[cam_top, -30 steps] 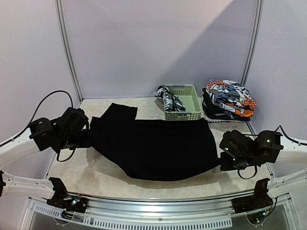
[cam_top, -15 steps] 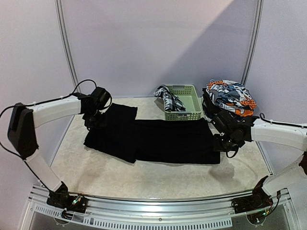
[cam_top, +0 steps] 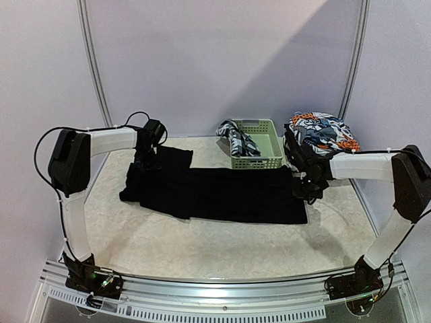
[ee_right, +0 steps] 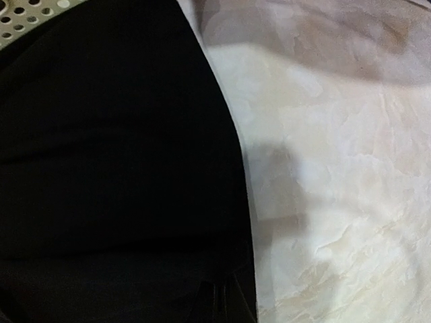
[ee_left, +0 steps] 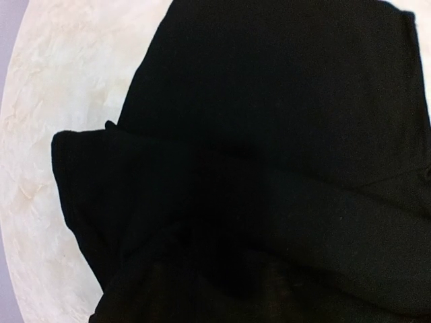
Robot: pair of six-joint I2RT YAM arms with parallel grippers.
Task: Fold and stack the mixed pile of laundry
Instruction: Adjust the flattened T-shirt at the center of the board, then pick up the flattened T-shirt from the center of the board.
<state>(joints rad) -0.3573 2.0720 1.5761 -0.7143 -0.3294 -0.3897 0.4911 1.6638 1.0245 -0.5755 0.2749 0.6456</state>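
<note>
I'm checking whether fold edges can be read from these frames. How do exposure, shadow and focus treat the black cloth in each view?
Top external: even light, the black cloth a flat shape, layers faint. Left wrist: cloth crushed to black, folds barely traceable; table bright. Right wrist: soft focus, shadows across the table, basket corner blurred.

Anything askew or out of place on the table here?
The black cloth is folded unevenly: its left end lies bunched and wider than the rest. A black-and-white garment hangs over the left rim of the green basket.
</note>
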